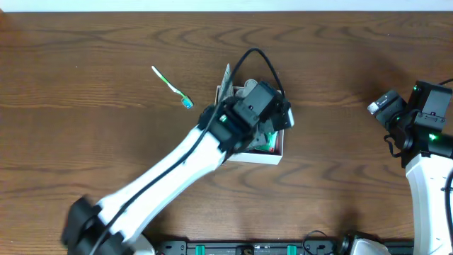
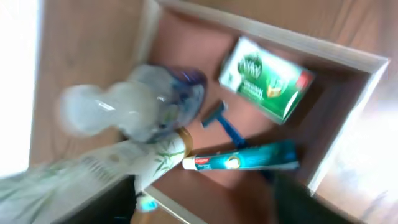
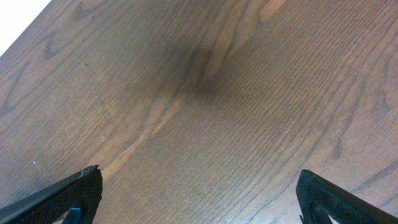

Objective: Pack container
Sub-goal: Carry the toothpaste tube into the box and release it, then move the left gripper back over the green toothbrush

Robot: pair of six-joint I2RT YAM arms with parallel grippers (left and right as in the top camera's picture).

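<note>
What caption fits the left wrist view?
Blurred look into the container: green-and-white carton, blue razor, toothpaste tube, with a clear bottle at left.

One bench point(image 1: 71, 127) carried one container point(image 1: 258, 157). Five toiletries showed in or at the container: one green-and-white carton point(image 2: 266, 79), one blue razor point(image 2: 222, 120), one teal toothpaste tube point(image 2: 245, 160), one clear bottle point(image 2: 146, 106), blurred, and one leaf-printed tube point(image 2: 112, 165). One green-and-white toothbrush point(image 1: 172, 86) lay outside it, toward the far edge of the bench. Two robot arms were in view: one left arm point(image 1: 177, 170) and one right arm point(image 1: 432, 177).
</note>
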